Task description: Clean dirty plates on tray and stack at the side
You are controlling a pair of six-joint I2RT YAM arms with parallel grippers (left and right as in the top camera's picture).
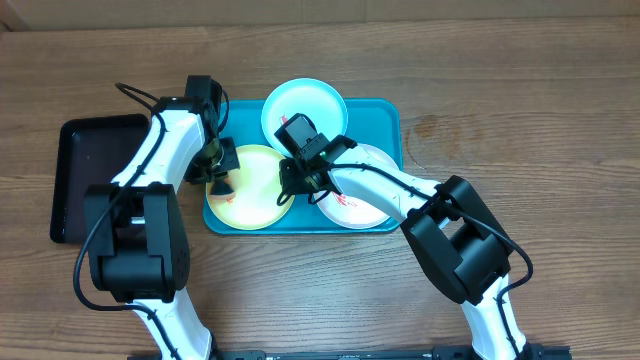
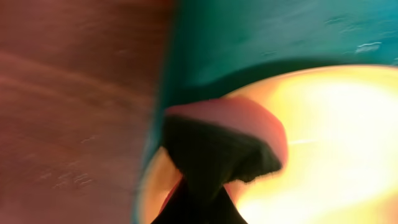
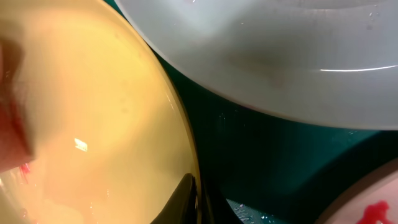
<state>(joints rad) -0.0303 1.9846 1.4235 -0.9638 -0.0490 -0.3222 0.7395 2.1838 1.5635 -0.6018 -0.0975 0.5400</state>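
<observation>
Where the yellow-green plate (image 1: 256, 196) is pinched, slip is judged likely.
Light, stiff, slick plastic; its rim seems clamped by the right gripper (image 1: 291, 184); the left gripper (image 1: 221, 180) cannot be judged.

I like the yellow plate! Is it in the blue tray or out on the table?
In the tray: overhead, the yellow-green plate lies within the turquoise tray outline, not on bare wood.
</observation>
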